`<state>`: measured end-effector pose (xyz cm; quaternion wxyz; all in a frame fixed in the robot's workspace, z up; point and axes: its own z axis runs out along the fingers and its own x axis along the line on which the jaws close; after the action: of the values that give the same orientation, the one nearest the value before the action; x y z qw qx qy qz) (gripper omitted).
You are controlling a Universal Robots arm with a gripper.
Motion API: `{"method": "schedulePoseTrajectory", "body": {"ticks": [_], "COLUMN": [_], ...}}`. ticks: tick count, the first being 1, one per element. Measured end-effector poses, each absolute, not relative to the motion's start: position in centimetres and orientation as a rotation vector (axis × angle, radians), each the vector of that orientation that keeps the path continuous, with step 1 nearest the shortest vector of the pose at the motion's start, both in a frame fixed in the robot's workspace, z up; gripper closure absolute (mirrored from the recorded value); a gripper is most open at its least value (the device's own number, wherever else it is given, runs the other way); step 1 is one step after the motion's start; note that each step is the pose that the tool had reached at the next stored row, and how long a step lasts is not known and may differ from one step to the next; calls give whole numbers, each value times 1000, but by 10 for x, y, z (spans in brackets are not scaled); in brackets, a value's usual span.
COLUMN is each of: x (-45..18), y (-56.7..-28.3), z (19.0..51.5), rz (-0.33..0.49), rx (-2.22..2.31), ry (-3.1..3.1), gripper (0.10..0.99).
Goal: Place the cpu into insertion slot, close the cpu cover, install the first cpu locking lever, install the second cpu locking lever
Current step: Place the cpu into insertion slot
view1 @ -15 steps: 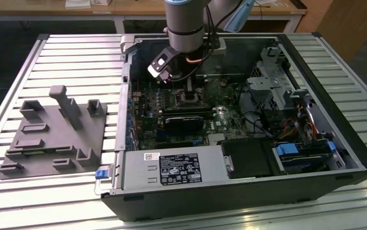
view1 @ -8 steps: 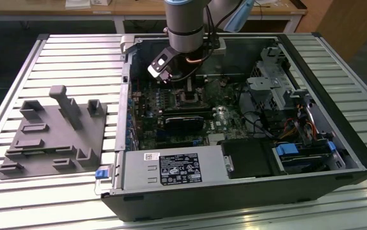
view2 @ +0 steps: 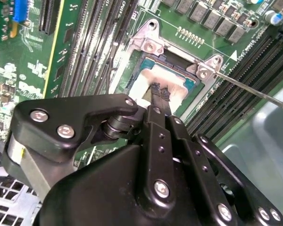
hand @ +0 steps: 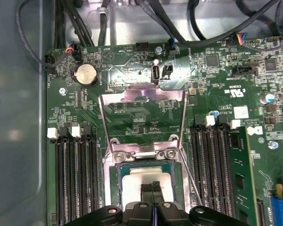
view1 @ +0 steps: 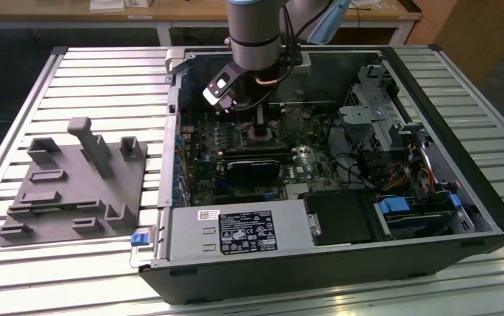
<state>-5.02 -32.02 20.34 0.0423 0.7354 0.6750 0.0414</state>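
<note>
- The small square silver-faced cpu (view2: pixel 141 85) lies in the silver-rimmed insertion slot (hand: pixel 114 179), directly under the black pincer (view2: pixel 159 90).
- Its tips are narrow, pressed together, and seem to touch the chip's face.
- Beyond the tips, the thin silvery cpu cover (hand: pixel 141 93) is open.
- Best to press lightly and straight, keeping the chip level.

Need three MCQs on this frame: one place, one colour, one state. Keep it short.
1. Where is the cpu? A in the insertion slot; B held in mid-air; C on the floor.
2. Colour of the circuit board? A red; B green; C blue.
3. The cpu cover is: A shut over the chip; B swung open; C missing.

A: it sits inside the slot's rim, under the claw.
B: the board is green throughout.
B: the frame is swung back, off the slot.
</note>
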Motion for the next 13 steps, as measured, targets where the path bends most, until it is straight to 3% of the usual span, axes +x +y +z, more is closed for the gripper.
{"method": "schedulePoseTrajectory", "body": {"ticks": [13], "x": [-50], "y": [-320], "z": [235], "rz": [127], "rx": [2250], "ry": [2065], "gripper": [980]}}
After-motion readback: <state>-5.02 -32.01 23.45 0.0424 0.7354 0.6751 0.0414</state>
